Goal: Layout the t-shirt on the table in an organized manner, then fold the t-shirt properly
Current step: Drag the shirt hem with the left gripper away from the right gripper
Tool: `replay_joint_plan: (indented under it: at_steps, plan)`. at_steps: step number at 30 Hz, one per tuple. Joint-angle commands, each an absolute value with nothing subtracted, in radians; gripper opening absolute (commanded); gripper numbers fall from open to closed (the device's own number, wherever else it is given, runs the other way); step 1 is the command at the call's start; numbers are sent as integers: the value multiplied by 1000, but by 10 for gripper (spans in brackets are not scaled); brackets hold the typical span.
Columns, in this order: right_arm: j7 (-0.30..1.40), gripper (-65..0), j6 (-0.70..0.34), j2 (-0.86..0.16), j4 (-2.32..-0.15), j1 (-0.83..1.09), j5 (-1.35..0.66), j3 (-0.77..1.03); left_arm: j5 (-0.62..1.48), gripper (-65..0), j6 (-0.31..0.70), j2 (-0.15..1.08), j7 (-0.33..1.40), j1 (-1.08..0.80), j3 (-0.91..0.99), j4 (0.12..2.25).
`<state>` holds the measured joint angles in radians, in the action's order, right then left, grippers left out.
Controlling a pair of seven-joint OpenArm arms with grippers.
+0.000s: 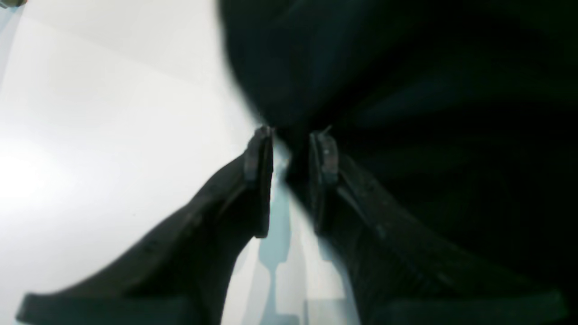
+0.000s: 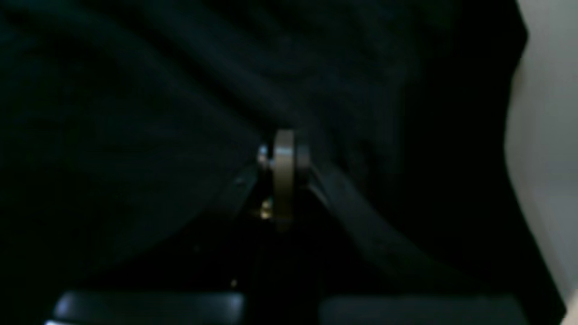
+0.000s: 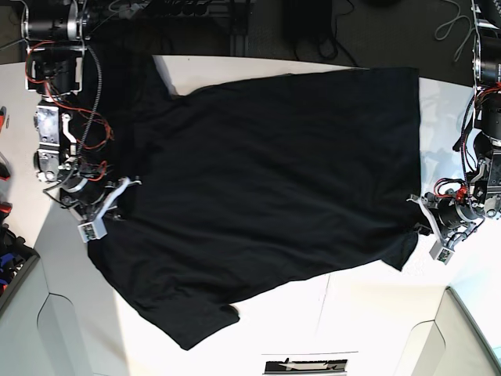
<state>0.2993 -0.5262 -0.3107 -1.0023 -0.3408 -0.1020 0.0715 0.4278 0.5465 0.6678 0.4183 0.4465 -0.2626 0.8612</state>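
Pulling evenly with both arms is what you need next: the large plain black cloth t-shirt (image 3: 266, 188) lies spread across the flat white table (image 3: 368, 301), still skewed. Your left gripper (image 1: 291, 135) has the hem edge between part-open jaws, not yet pinched; your right gripper (image 2: 283, 155) is fully closed on the cloth near the shoulder. Draw apart slowly and keep low. Red-wired arm housings (image 3: 66, 149) stand close beside the sleeve, so mind snagging.
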Motion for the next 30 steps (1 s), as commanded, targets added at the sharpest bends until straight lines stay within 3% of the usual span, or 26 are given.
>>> replay_joint_plan:
  at_steps: [1, 9, 16, 18, 19, 24, 30]
  plan:
    - [333, -650, -507, -343, -1004, -351, -96, 77, 437, -486, 542, 688, 398, 479, -254, 872]
    - [338, -650, -505, -368, -1004, -351, -175, 116, 447, -486, 542, 682, 396, 488, -254, 882]
    - [341, -650, -521, -354, -1004, -342, -228, 116, 474, -487, 518, 653, 381, 517, -254, 1046]
    - [342, -650, -521, -342, -1004, -336, -228, 116, 418, -566, 504, 611, 359, 543, -254, 1052]
    - [344, -650, -521, -333, -1004, -334, -228, 116, 374, -644, 505, 583, 349, 555, -254, 1044]
    - [367, -650, -521, -289, -1004, -318, -224, 116, 250, -650, 496, 452, 283, 607, -254, 909]
    - [401, -650, -521, -266, -1004, -318, -224, 116, 189, -650, 379, 404, 190, 680, -254, 640]
